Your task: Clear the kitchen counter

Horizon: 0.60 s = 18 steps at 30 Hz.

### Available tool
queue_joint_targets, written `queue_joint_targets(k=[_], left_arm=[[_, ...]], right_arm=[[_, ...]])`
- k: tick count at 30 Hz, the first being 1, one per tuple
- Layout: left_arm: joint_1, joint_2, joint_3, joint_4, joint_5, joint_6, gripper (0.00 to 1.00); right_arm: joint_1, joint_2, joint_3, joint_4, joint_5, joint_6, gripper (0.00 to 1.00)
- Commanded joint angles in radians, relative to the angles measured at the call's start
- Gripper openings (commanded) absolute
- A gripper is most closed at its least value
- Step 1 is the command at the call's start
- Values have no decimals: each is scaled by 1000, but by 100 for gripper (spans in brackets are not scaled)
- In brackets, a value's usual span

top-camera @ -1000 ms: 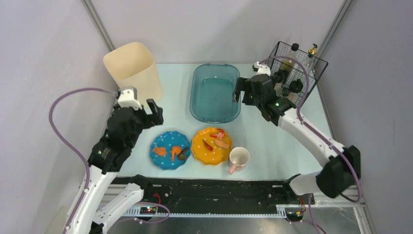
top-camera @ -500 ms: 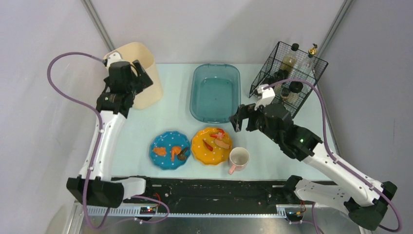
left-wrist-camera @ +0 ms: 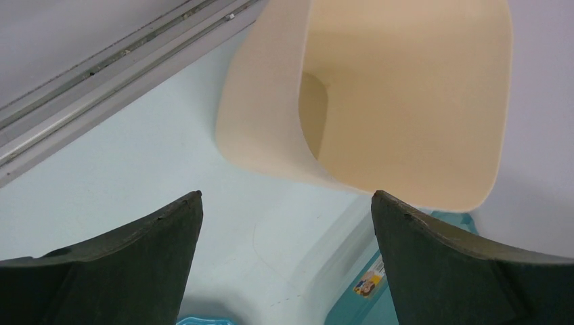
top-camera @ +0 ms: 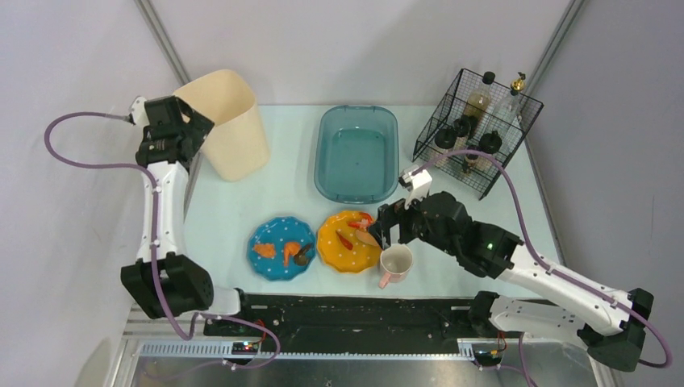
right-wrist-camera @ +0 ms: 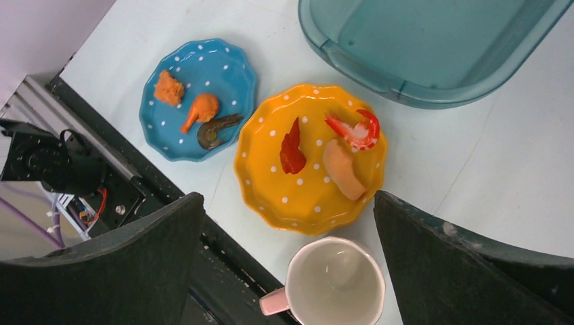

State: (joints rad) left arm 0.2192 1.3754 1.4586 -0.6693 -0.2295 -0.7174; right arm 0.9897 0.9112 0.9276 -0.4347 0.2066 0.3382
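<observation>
The pale light-blue kitchen counter (top-camera: 282,189) holds a blue dotted plate (top-camera: 278,228) with fried bits, an orange dotted plate (top-camera: 339,260) with shrimp and sausage pieces, and a white mug (top-camera: 395,262) with a pink handle. My right gripper (top-camera: 385,230) is open and empty, hovering above the orange plate's right edge and the mug. Its wrist view shows the orange plate (right-wrist-camera: 298,203), the blue plate (right-wrist-camera: 210,68) and the mug (right-wrist-camera: 335,284) below the gripper (right-wrist-camera: 288,195). My left gripper (top-camera: 193,129) is open and empty, high beside the cream bin (top-camera: 230,121).
A teal basin (top-camera: 355,157) sits at the back centre, empty. A black wire basket (top-camera: 476,133) with bottles stands at the back right. The left wrist view shows the left gripper (left-wrist-camera: 286,196), the bin's mouth (left-wrist-camera: 379,81) and a corner of the basin (left-wrist-camera: 352,311).
The left arm swung back-left, from near the blue plate to beside the bin. The right arm came forward from the basin to above the orange plate and mug.
</observation>
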Motion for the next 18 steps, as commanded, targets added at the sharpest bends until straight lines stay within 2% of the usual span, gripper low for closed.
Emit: queue_joint_targets(k=[1, 12, 18], left_arm=[[27, 39, 70, 11, -13, -89, 98], [38, 167, 132, 10, -50, -126, 98], [37, 209, 124, 12, -17, -102, 85]], right_arm=[[19, -43, -18, 49, -27, -14, 100], [18, -105, -82, 59, -49, -9, 100], [18, -105, -108, 70, -50, 2, 100]])
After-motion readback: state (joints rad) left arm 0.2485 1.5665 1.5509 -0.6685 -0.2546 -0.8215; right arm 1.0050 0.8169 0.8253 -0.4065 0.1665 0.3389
